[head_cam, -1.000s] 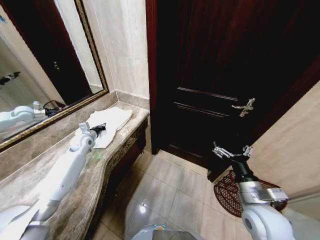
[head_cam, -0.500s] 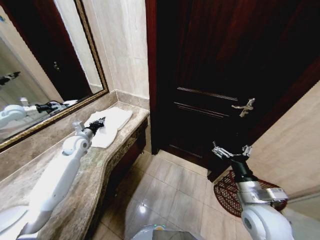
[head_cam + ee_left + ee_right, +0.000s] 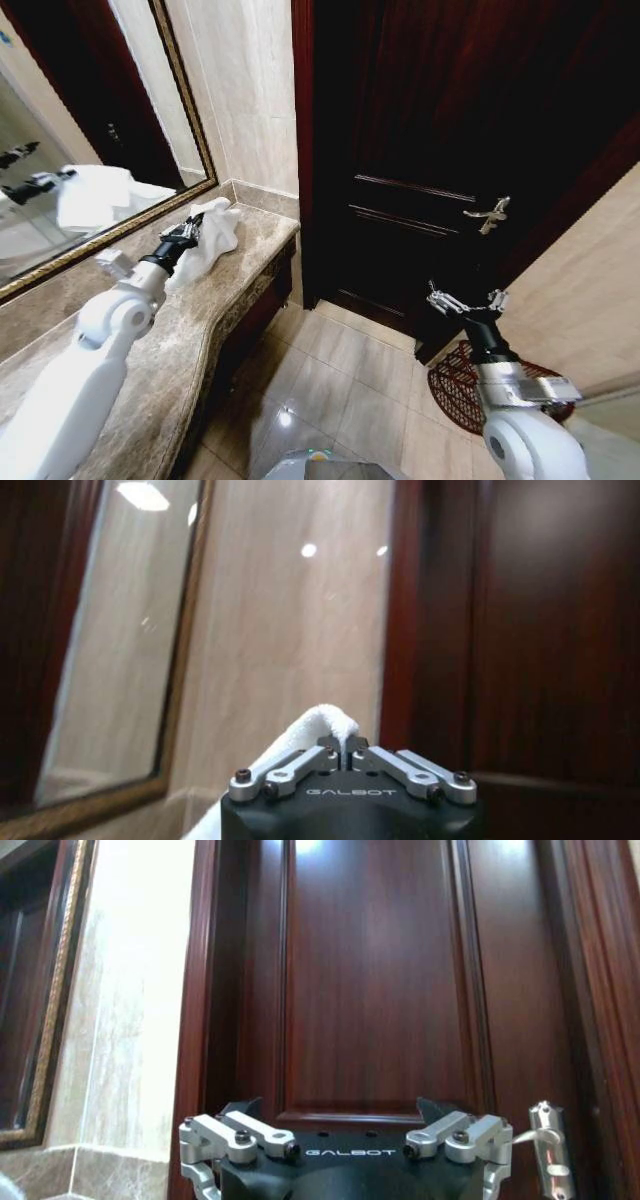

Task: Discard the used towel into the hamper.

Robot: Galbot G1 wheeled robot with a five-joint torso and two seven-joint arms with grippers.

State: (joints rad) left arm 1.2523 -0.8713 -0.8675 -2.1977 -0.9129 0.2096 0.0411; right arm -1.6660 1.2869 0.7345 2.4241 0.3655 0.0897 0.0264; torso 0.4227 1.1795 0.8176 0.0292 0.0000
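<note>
**Towel gripped above counter; hamper on floor at right**

Left gripper (image 3: 190,232) is clamped on the white towel (image 3: 208,238), fingers pressed together on a fold of cloth. The left wrist view confirms this: the jaws meet at centre with the towel's edge (image 3: 325,724) pinched between them and rising just past the tips. In the head view the towel is bunched and hangs from the grip, its lower part draping toward the marble counter (image 3: 190,345) near the far end of that surface, beside the tiled wall. Whether the lowest fold touches the counter cannot be determined. The left arm extends along the counter from the lower left of the head view. The mirror (image 3: 70,150), framed in gold, stands behind the counter and reflects the towel and gripper.

Right gripper (image 3: 465,301) is held in the air over the floor, fingers spread apart and holding nothing; the right wrist view shows both fingers set wide (image 3: 345,1140), facing the dark wooden door (image 3: 450,130). The door handle (image 3: 488,214) is above and just to the side of this gripper.

Hamper (image 3: 460,385), a reddish-brown open-weave wire basket, sits on the tiled floor at the lower right, partly hidden behind the right arm, close to the door's corner and well apart from the towel.
</note>
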